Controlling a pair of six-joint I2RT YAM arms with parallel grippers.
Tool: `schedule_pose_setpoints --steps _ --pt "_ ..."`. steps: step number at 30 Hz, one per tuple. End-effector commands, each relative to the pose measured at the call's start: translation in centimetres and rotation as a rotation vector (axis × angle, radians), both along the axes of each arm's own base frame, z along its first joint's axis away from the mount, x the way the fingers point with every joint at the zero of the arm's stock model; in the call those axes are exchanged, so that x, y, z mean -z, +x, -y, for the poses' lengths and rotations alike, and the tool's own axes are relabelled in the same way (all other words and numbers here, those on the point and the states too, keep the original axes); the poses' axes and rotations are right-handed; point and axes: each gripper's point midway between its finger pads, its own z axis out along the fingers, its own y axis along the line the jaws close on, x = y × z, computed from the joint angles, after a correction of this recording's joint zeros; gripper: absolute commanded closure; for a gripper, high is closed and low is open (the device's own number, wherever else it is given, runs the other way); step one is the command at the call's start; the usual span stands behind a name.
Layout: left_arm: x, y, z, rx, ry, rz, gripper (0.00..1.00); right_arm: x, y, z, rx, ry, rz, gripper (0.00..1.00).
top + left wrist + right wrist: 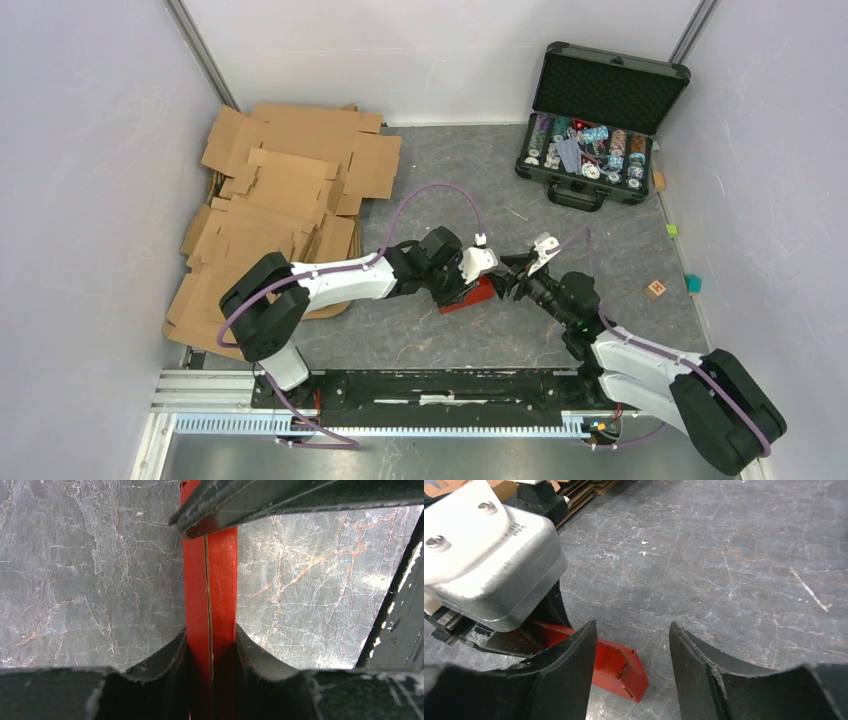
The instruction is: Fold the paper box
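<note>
The red paper box [470, 298] lies on the grey floor between the two arms, partly folded, with walls standing. My left gripper [478, 285] is shut on one of its walls: in the left wrist view the doubled red wall [210, 595] runs straight up between both black fingers [165, 655]. My right gripper [510, 283] hovers just right of the box with its jaws open and nothing between them. In the right wrist view the box's corner [619, 667] shows beyond the left finger [569, 680], under the left arm's silver wrist [489, 565].
Flattened brown cardboard sheets [280, 200] are piled at the back left. An open black case of poker chips [592, 130] stands at the back right. Small coloured blocks [657, 289] lie by the right wall. White walls close in both sides.
</note>
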Motion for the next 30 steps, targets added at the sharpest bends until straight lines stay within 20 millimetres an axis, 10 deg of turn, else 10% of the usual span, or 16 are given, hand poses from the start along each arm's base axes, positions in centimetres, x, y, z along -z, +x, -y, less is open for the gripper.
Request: schedule_pose_setpoints --steps 1,16,30 --pt "-2.0 0.3 1.1 0.019 -0.066 0.041 0.69 -1.7 0.0 -0.3 0.008 0.122 0.037 0.41" --pt "-2.2 0.6 0.9 -0.010 -0.064 0.070 0.68 6.4 -3.1 1.7 -0.014 -0.102 -0.108 0.53" --pt "-1.3 -0.3 1.1 -0.005 -0.047 0.060 0.58 6.6 -2.8 1.7 -0.020 -0.207 -0.085 0.54"
